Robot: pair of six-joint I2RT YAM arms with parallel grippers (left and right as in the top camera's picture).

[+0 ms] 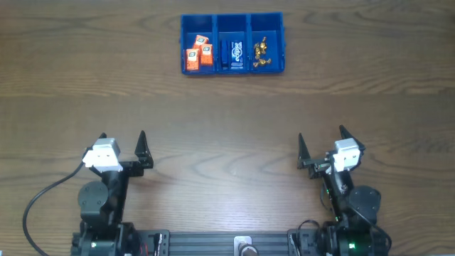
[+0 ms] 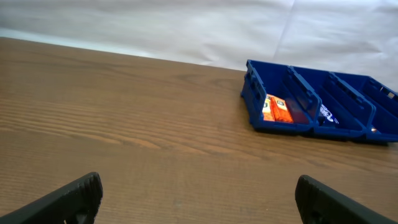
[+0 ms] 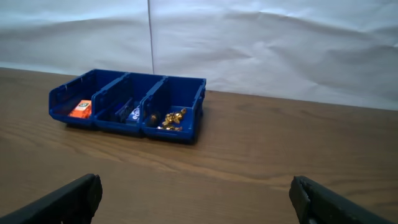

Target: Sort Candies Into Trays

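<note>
Left gripper and right gripper sit spread wide and empty near their bases. Well beyond, the blue tray holds orange, blue and gold candies in separate compartments. A careless reach could jolt it and mix them.

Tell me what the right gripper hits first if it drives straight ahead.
Likely nothing: the right gripper points past the tray on its gold-candy side, over bare table toward the backdrop. Depth is unclear.

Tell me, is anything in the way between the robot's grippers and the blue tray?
No, nothing visible. Just wooden table runs from the left gripper and the right gripper to the blue tray.
</note>
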